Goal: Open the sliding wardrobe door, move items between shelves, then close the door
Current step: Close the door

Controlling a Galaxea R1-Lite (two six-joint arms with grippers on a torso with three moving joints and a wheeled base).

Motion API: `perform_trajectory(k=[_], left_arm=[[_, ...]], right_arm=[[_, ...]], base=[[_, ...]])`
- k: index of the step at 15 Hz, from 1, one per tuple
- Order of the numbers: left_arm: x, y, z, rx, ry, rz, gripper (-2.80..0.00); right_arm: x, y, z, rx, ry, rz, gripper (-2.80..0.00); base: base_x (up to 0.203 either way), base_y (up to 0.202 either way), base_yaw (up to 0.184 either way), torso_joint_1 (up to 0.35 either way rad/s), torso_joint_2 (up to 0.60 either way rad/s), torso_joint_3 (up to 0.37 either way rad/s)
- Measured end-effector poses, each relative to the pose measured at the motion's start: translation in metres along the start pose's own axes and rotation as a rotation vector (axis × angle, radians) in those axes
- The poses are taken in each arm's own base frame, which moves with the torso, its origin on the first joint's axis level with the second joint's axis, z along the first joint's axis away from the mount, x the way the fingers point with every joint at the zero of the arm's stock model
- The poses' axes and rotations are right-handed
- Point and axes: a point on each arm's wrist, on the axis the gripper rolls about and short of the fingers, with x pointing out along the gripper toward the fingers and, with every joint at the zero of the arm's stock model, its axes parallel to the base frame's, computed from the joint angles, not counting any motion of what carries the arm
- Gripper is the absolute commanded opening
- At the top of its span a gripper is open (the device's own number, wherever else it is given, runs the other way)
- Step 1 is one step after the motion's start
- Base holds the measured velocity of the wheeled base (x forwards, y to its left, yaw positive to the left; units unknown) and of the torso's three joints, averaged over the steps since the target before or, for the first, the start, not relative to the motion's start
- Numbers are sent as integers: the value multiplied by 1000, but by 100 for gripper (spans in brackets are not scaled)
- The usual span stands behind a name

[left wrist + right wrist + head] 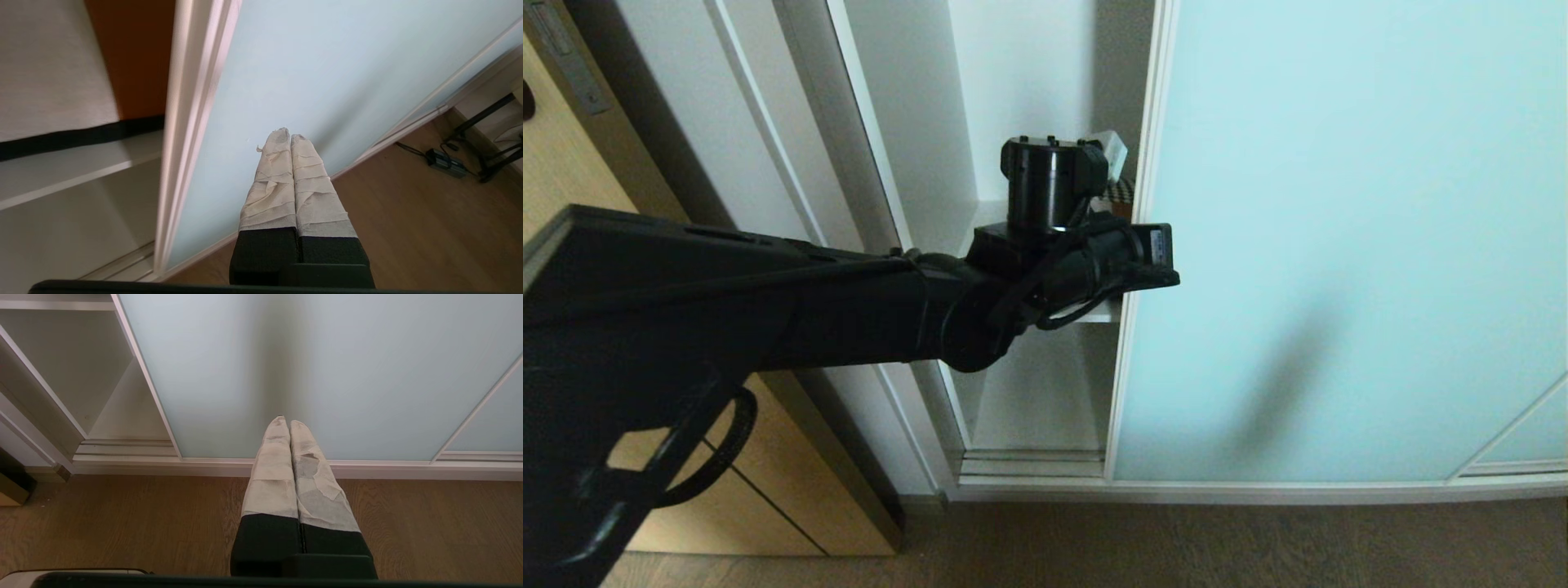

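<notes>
The left tool (290,141), fingers pressed together and empty, points at the sliding door (327,81) near its metal frame (184,122). The glass looks smooth, handleless: push the frame edge. The cushion (1119,194) lies on the shelf (81,163) inside.
</notes>
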Motion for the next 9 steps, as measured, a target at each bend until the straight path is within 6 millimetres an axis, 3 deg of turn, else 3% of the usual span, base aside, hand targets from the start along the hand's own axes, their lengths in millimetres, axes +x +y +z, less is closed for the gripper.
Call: perform_trajectory(k=[9], left_arm=[[43,11,-28,-12,16,-39,-280]], right_arm=[[0,0,0,0,0,0,-280]], base=[[0,0,0,0,0,0]])
